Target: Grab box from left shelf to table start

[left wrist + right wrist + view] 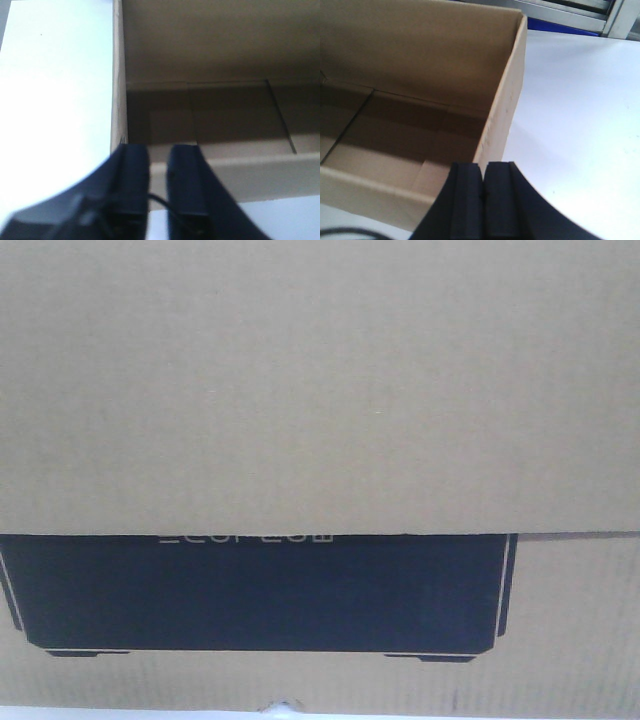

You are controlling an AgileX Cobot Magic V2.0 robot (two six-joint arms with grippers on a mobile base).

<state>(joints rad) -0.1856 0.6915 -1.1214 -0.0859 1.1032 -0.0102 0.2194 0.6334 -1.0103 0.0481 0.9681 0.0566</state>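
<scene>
Box (pixel 320 390) fills the front view almost edge to edge, its brown corrugated wall and black printed panel (pixel 260 590) pressed close to the camera, with a small torn notch at the bottom edge. In both wrist views it sits open-topped on the white worktop (pixel 580 125), its inside empty and shadowed

The left gripper (pixel 157 165) is at the near rim by a corner of the box, its two dark fingers close together with only a narrow gap between them; whether the cardboard wall is caught in that gap or merely lies behind it, I cannot tell. The right gripper (pixel 482 195) is at the opposite near corner, fingers close together with the box's side wall running down into the narrow gap between them — it appears to sit on the rim rather than just outside it

A strip of the left shelf (pixel 570 12), its silvery rail and a line of blue, shows beyond the far edge of the worktop, well apart from the box

As a judgement: the main part looks done, since the box rests flat on the worktop and off the shelf. What seems left is for the grippers to let go, if they hold at all, and for both arms to draw clear
</scene>
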